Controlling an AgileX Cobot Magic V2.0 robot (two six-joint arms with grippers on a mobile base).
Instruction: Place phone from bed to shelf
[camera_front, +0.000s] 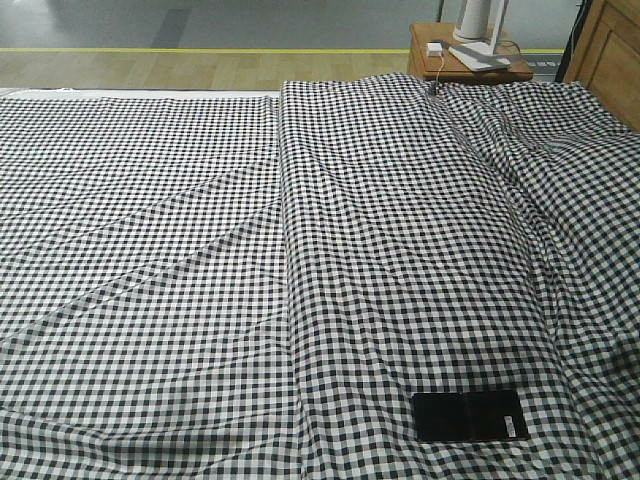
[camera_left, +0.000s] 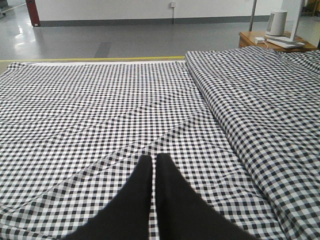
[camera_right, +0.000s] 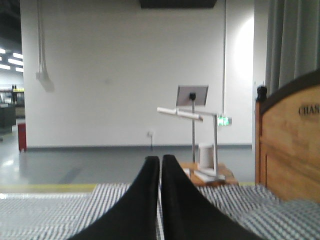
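The phone (camera_front: 469, 416), a thin glossy black slab with a small white sticker, lies flat on the bed (camera_front: 200, 250) near its front right edge in the front view. Black-and-white checked cloth covers the whole bed (camera_left: 100, 110). Neither arm shows in the front view. In the left wrist view my left gripper (camera_left: 154, 157) hovers over the bed's left half, shut, holding nothing. My right gripper (camera_right: 160, 159) is shut and empty too, pointing level over the bed (camera_right: 50, 210) toward the far wall. The phone appears in neither wrist view. The shelf is out of view.
A small brown nightstand (camera_front: 468, 60) with a white lamp base and charger stands beyond the bed's far right corner. A wooden headboard (camera_right: 287, 135) rises on the right. A raised fold (camera_front: 285, 250) runs down the bed's middle. Grey floor lies beyond.
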